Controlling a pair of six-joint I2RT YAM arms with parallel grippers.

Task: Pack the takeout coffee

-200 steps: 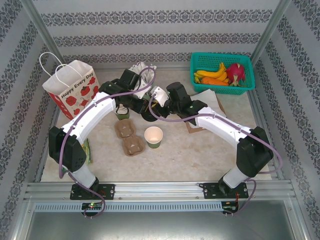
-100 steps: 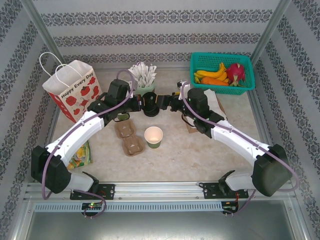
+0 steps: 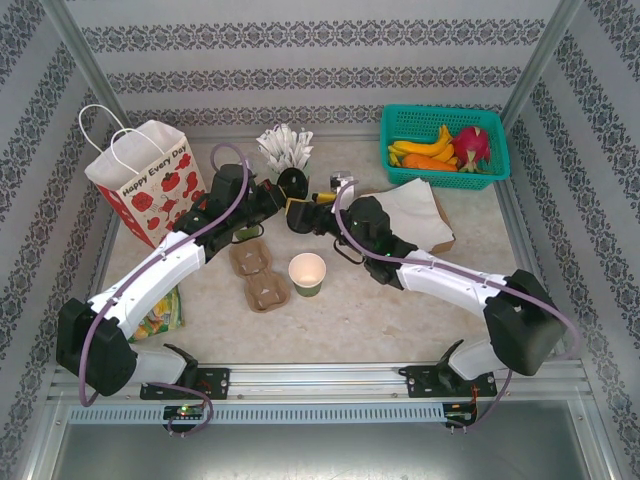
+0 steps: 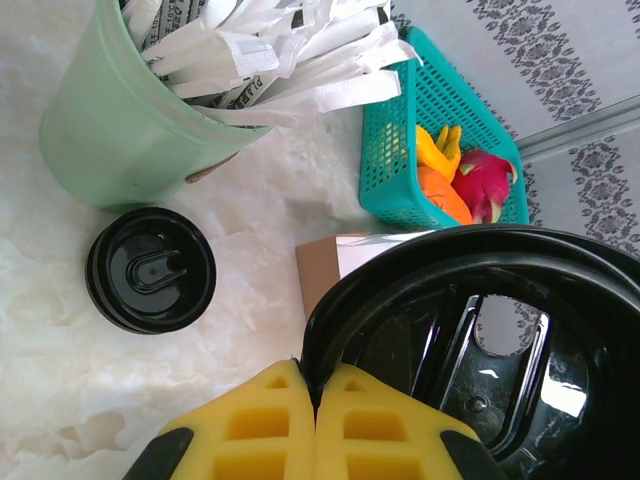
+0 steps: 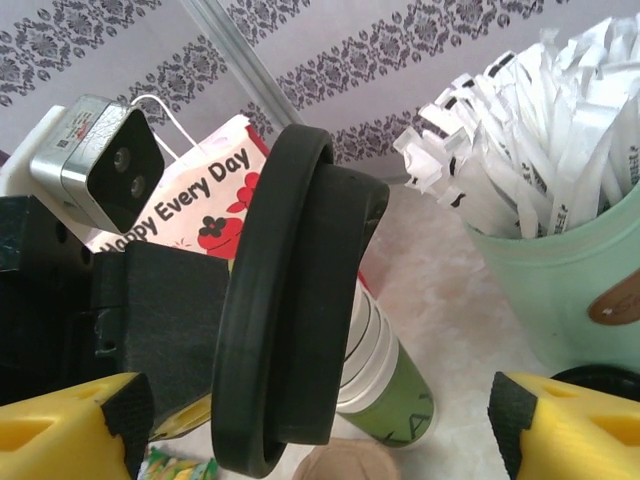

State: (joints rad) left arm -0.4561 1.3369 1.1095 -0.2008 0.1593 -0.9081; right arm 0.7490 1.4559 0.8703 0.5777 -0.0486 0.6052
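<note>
While the cup [image 3: 307, 272] stands open and upright on the table [image 3: 400, 310], just beside the cardboard carrier [image 3: 258, 275], a black lid [image 4: 470, 330] is held in the air beyond it, near the mint cup [image 4: 120, 110] of wrapped sticks. The lid is pinched at its rim by the left gripper [image 4: 315, 385], whose yellow fingers [image 4: 250, 420] are pressed together with only the rim between them. In the right wrist view the lid is seen edge-on, tilted nearly upright. The right gripper [image 5: 315, 400] is spread wide to either side of it, one finger [image 5: 70, 425] at the lower left and the other at the lower right. Nothing is gripped by it, and both fingers are kept apart from the lid. A second black lid [image 4: 150, 270] is seen on the table just beside the mint cup; what lies beneath it cannot be told. A stack of cups [image 5: 385, 385] is seen behind the held lid, with the red-printed paper bag [image 5: 200, 210] further back. A teal basket [image 4: 420, 130] of fruit is set well apart at the far right.
</note>
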